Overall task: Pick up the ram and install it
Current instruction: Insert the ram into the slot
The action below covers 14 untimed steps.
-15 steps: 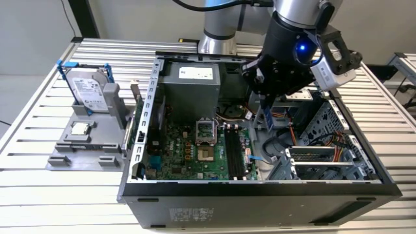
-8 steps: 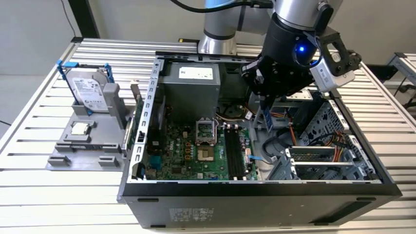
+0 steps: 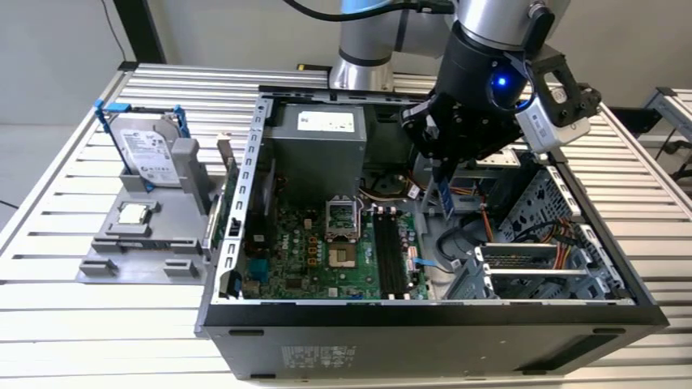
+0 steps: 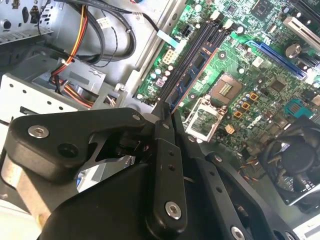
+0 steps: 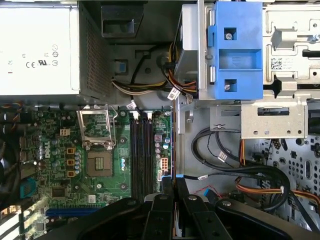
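The gripper (image 3: 442, 175) is clamped narrowly on the ram (image 3: 442, 203), which hangs edge-down just beneath it, to the right of the memory slots (image 3: 395, 253). Any tilt or sideways offset could jam the ram against a slot wall.

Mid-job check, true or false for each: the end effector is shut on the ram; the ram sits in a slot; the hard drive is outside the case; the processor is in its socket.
1. The end effector is shut on the ram. True.
2. The ram is seated in a motherboard slot. False: the black slots are empty, and the ram hangs in the end effector above the open case.
3. The hard drive with its blue bracket stands on the grey fixture outside the case, on the exterior view's left. True.
4. The processor sits in the motherboard socket. False: it lies on the grey fixture, and the socket has its cover frame raised.
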Motion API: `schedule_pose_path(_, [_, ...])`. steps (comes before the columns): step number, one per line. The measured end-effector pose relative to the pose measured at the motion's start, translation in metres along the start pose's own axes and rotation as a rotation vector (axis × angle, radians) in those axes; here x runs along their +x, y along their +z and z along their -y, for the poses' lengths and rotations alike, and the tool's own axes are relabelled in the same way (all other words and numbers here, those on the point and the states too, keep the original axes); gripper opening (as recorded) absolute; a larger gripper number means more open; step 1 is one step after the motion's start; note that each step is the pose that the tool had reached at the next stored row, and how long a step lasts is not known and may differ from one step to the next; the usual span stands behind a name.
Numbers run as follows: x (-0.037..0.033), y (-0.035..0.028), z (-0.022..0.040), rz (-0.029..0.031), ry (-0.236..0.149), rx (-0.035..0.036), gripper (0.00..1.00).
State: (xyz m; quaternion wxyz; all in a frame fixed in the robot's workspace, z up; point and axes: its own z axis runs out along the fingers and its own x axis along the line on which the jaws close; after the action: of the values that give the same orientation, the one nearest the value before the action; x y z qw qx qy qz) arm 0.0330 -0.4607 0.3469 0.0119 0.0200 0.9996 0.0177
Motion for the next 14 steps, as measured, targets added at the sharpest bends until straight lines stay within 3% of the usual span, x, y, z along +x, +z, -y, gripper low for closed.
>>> schedule_pose_path(4, [0.0000,0.0025,0.0000,0.0001,0.000,-0.0004,0.00])
schedule_pose_path(14, [0.0018,0.0206,-0.0005,-0.0011,0.014,0.0011,0.00])
